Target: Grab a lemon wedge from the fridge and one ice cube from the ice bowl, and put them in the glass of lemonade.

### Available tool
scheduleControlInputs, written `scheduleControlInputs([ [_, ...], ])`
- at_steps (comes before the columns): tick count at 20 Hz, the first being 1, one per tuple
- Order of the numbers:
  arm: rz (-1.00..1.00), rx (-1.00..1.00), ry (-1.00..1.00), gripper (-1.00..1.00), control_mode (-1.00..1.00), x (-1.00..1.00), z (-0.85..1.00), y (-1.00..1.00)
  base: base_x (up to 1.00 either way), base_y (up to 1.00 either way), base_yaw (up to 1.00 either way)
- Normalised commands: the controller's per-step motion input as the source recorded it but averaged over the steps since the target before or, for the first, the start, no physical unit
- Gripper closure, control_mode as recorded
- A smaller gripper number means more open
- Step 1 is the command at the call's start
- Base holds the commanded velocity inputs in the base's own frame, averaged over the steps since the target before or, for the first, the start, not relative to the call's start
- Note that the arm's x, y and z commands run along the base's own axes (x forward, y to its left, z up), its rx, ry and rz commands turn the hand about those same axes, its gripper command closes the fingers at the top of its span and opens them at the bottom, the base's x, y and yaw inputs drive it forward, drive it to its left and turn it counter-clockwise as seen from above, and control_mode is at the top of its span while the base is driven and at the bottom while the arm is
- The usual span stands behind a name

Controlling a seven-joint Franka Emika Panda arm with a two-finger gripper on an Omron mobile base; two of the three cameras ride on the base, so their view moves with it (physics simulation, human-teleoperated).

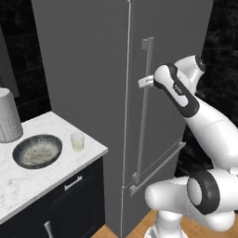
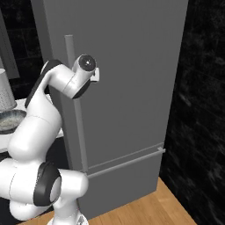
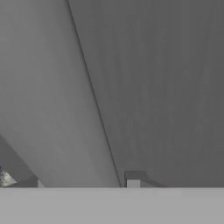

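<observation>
Scene: we see the arm reaching to the fridge (image 1: 93, 69), whose door is shut, in a dark kitchen.
Gripper: the gripper (image 1: 145, 82) sits at the long vertical handle (image 1: 144, 111); we cannot tell from these views whether it is spread or pinching the bar.
Surface: on the marble surface (image 1: 28, 181) left of the fridge stand the bowl (image 1: 37, 151) and, just beside it, the glass (image 1: 77, 141) of pale lemonade, apart from each other.
Lemon wedge: we judge it lies behind the shut door.
Cylinder: a tall white dotted cylinder (image 1: 8, 116) stands behind the bowl.
Progress: we judge the task barely begun; the door is not yet open, neither wedge nor ice is in the glass.
Left: opening the fridge, fetching the wedge, one ice cube, both drops.
</observation>
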Motion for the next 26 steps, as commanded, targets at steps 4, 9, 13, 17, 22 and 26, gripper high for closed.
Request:
scheduleControlInputs([
  [4, -0.08, 0.0, -0.09, 1.0, -1.0, 0.0, 0.0, -0.92, 0.0, 0.0, 0.0],
  [9, -0.07, 0.04, -0.09, 1.0, -1.0, -0.04, 0.0, -1.0, 0.0, 0.0, 0.0],
  [13, -0.05, 0.09, -0.12, 1.0, -1.0, -0.42, 0.04, -1.0, 0.0, 0.0, 0.0],
  [17, -0.06, 0.12, -0.2, 1.0, -1.0, -0.51, 0.04, -1.0, 0.0, 0.0, 0.0],
  [22, -0.09, 0.14, -0.19, 1.0, -1.0, -0.43, 0.01, -0.99, 0.0, 0.0, 0.0],
  [26, -0.25, 0.03, -0.01, -1.0, -1.0, -0.12, 0.01, -0.4, 0.0, 0.0, 0.0],
])
